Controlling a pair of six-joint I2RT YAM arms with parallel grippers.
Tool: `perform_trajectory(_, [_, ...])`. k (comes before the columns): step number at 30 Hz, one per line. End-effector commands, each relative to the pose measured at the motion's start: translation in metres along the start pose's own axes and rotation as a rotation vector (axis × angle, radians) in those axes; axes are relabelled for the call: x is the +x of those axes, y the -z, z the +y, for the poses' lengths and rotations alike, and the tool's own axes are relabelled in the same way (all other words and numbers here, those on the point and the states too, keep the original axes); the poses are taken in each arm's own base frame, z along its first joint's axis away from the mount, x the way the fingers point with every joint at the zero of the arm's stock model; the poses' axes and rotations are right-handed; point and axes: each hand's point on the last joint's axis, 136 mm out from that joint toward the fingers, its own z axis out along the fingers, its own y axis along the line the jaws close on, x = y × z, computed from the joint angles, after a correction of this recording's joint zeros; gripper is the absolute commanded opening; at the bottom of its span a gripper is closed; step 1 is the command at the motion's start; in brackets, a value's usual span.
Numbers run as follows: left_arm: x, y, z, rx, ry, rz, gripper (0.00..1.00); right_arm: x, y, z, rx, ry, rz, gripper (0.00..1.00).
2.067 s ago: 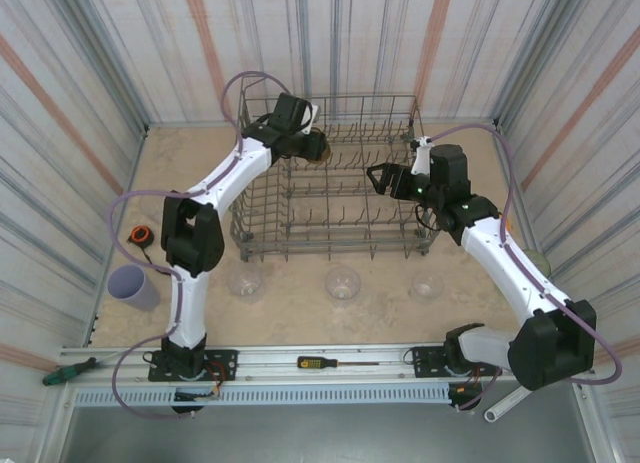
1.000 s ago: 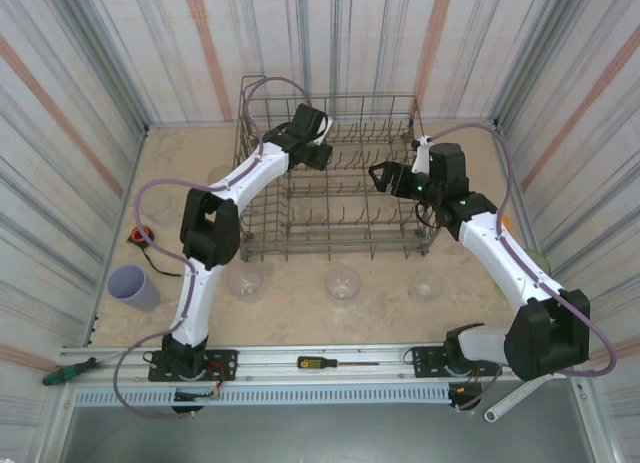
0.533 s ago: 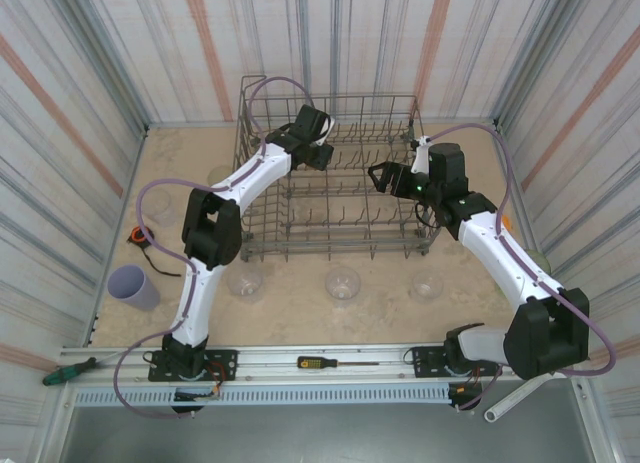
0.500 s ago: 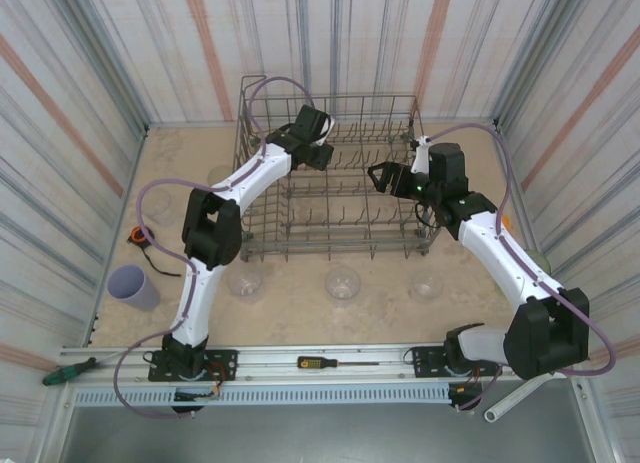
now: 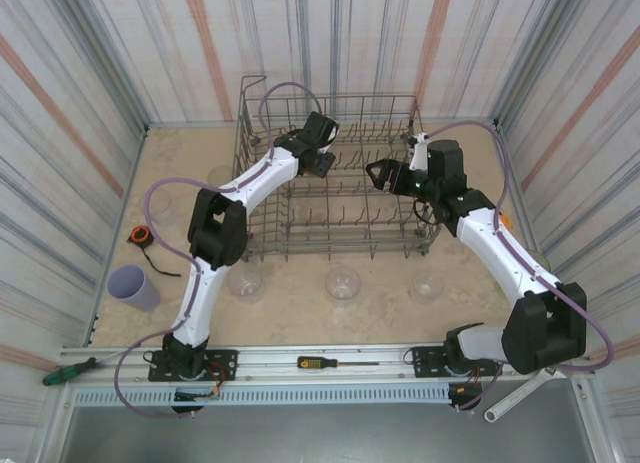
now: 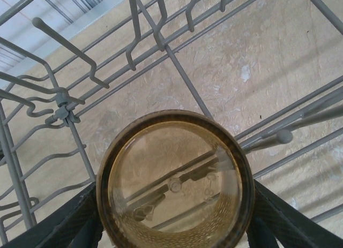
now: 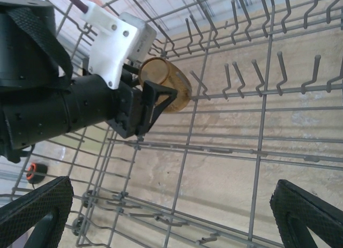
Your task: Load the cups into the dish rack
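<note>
my left gripper (image 5: 322, 161) sits inside the rack (image 5: 330, 245), near its back left, clamped on the amber cup (image 6: 174, 183). on the left wrist camera the cup shows end-on, a finger (image 6: 75, 221) pressed to each side, rack wires and tines just beyond it. from the right wrist camera the cup lies tilted on its side above the rack floor. my right gripper (image 7: 171, 216) hangs spread wide over the rack's right half, apart from the cup. on the sandy tabletop (image 5: 180, 163) a lavender cup (image 5: 132, 285) stands far left, and three clear cups (image 5: 343, 281) sit in a row just in front of the rack. striped walls close the space in.
</note>
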Motion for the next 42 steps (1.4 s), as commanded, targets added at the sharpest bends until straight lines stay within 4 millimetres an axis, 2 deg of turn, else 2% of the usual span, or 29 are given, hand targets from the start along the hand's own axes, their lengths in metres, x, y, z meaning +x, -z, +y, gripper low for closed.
perform_trajectory(1, [0.018,-0.006,0.008,-0.037,0.011,0.076,0.76,-0.013,0.004,0.009,-0.027,0.010,-0.021,0.99])
perform_trajectory(4, [0.015,-0.001,0.011,-0.042,0.028,0.066,0.91,-0.013,0.005,0.009,-0.027,0.006,-0.023,0.99])
perform_trajectory(7, [0.010,0.006,0.014,-0.046,0.048,0.053,0.98,-0.014,0.007,0.011,-0.033,0.002,-0.024,0.99])
perform_trajectory(13, [-0.008,0.033,0.022,-0.036,0.088,0.004,0.99,-0.014,0.015,0.017,-0.042,-0.009,-0.034,0.99])
perform_trajectory(20, [-0.033,0.080,0.037,-0.036,0.140,-0.071,0.99,-0.012,0.027,0.026,-0.048,-0.017,-0.040,0.99])
perform_trajectory(26, [-0.041,0.108,0.041,-0.007,0.174,-0.090,0.99,-0.008,0.038,0.020,0.004,-0.052,-0.034,0.99])
perform_trajectory(27, [-0.045,0.122,0.044,-0.001,0.186,-0.109,0.99,-0.006,0.040,0.019,0.012,-0.062,-0.031,0.99])
perform_trajectory(34, [-0.036,0.156,0.041,0.075,0.236,-0.112,0.99,0.003,0.055,0.003,0.124,-0.137,-0.022,0.99])
perform_trajectory(42, [-0.019,0.193,0.029,0.179,0.276,-0.122,0.99,0.011,0.090,-0.013,0.282,-0.174,-0.044,0.99])
